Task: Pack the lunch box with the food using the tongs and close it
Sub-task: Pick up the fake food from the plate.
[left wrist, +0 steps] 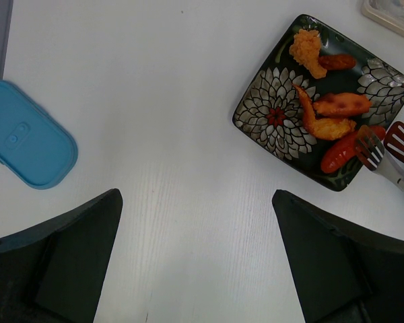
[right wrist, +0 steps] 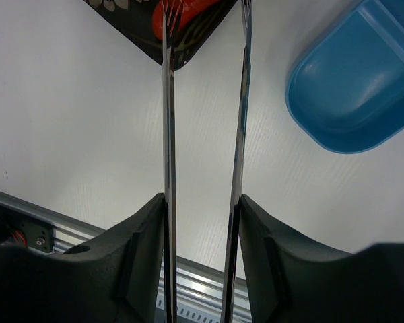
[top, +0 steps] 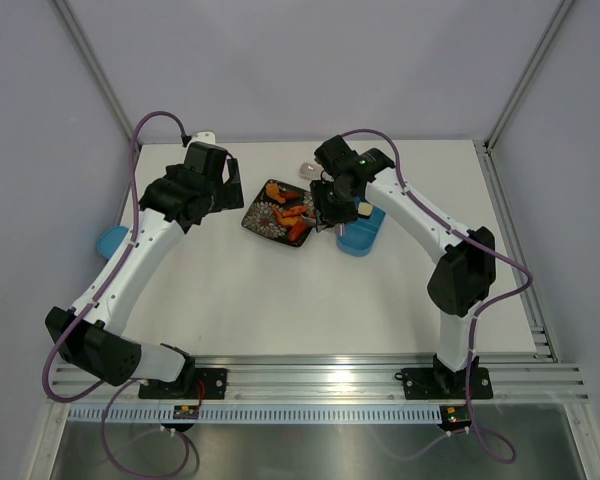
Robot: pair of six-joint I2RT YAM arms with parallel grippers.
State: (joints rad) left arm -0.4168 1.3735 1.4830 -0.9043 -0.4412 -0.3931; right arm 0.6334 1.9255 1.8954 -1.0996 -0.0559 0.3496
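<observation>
My right gripper (right wrist: 200,202) is shut on the tongs (right wrist: 167,128), one silver arm against each finger. The tips of the tongs (left wrist: 388,148) reach the near corner of the black patterned plate (left wrist: 277,114), one over a red sausage (left wrist: 340,155), the other off the plate's edge to the right. The food (top: 285,205) lies on that plate as several orange and red pieces. The lunch box (right wrist: 360,81), light blue and open, stands just right of the plate, and a pale yellow piece sits in its back part. Its lid (left wrist: 27,134) lies far left. My left gripper (left wrist: 196,198) hangs open over bare table, left of the plate.
A translucent case (left wrist: 394,12) lies beyond the plate at the back. The lid (top: 110,241) sits at the table's left edge. An aluminium rail (top: 320,375) runs along the near edge by the arm bases. Frame posts stand at the back corners.
</observation>
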